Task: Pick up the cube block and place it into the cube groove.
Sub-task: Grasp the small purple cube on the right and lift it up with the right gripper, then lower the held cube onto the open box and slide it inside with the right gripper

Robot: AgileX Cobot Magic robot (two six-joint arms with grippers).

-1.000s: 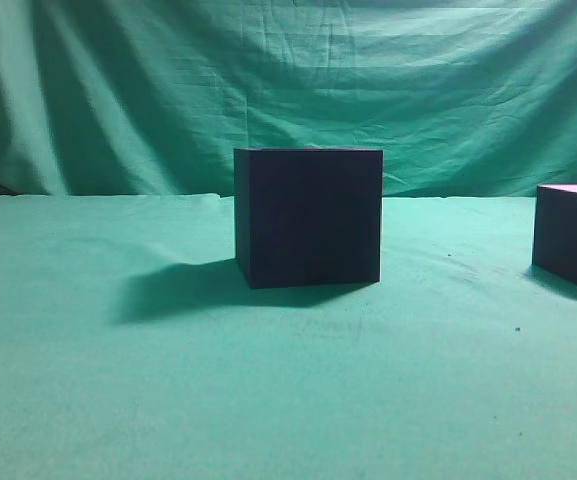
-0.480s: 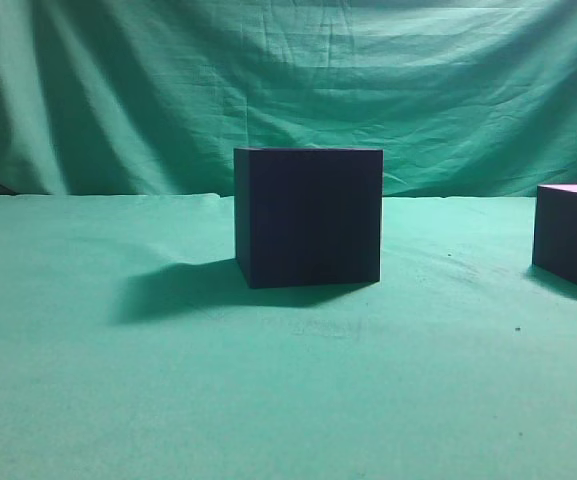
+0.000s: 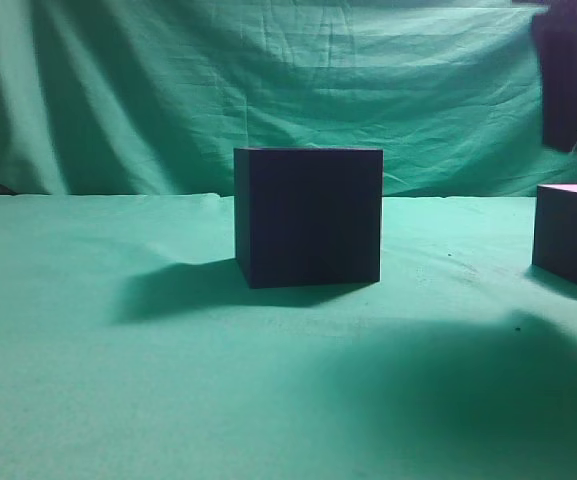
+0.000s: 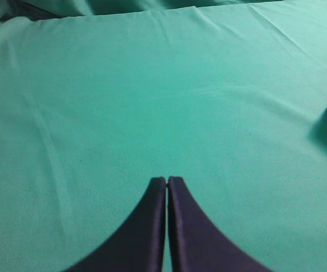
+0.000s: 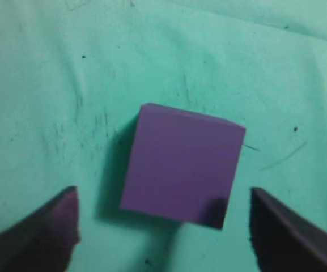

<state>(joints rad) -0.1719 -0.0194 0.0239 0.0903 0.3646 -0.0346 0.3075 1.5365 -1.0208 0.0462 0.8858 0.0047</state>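
Exterior view: a big dark box [image 3: 308,217] sits in the middle of the green cloth [image 3: 168,400]. The small block [image 3: 572,233] sits far off at the right edge, partly cut off by the frame, with a thin pink strip showing on top. Bare cloth lies between the two, and they are well apart. High above the small block, at the top right corner, a dark piece of the right arm hangs in the air, clear of the block. A wide soft shadow lies on the cloth at the lower right.

In the right wrist view the block's purple top faces up, with cloth showing on all four sides. The right claw [image 5: 163,226] is spread wide, one finger [image 5: 38,232] on each side of the block, not touching it and holding nothing.

In the left wrist view the left claw [image 4: 167,187] is pressed tight together, holding nothing, over open cloth. A dark edge peeks in at the right side.
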